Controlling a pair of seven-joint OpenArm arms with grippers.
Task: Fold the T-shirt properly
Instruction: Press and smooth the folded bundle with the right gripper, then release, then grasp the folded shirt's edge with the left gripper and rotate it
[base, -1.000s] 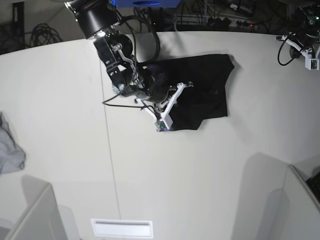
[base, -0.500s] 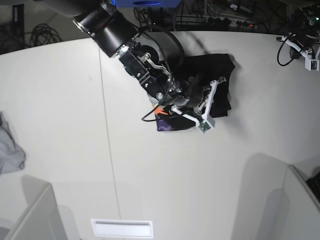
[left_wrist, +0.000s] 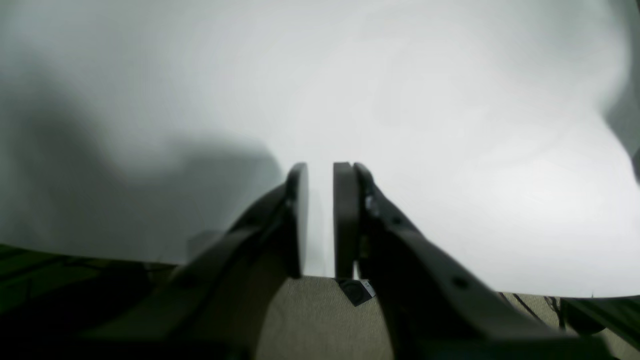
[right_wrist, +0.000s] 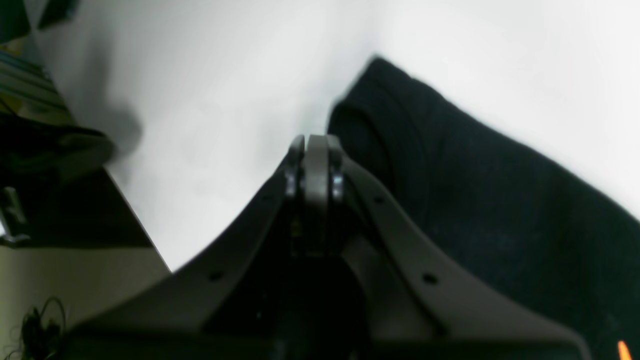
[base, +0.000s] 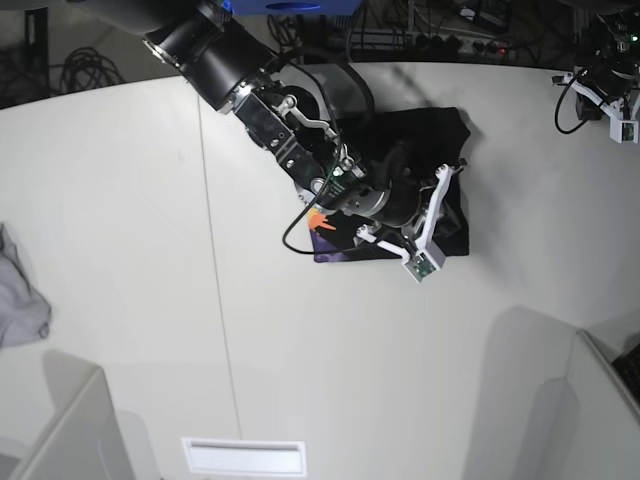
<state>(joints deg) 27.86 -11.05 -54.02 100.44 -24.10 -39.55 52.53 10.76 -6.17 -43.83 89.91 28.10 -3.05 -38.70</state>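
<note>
The black T-shirt (base: 400, 130) lies folded on the white surface (base: 350, 380), toward the far side of it in the base view, mostly plain side showing, with a patch of orange print and a purple patterned band at its lower left corner. The right arm (base: 270, 120) reaches across the shirt from the far left of the base view, covering much of its middle. The right hand (base: 415, 245) is over the shirt's lower right part, and its fingers are together. In the right wrist view the fingertips stand close beside one another over the shirt, near an edge where the fabric bends into a soft rounded fold; whether they pinch any cloth cannot be told. The left hand (left_wrist: 320, 220) is well apart from the shirt, above the bare white surface at the far right corner of the base view; its two fingers stand slightly apart, with a narrow gap between them and nothing held. Beyond the surface's edge, the left wrist view shows a beige floor (left_wrist: 320, 320) with a small dark object (left_wrist: 354, 291) lying on it. A light grey cloth (base: 18, 300) lies crumpled at the left edge of the base view, well apart from the shirt. A pale rectangle (base: 245, 457) shows at the near side.
</note>
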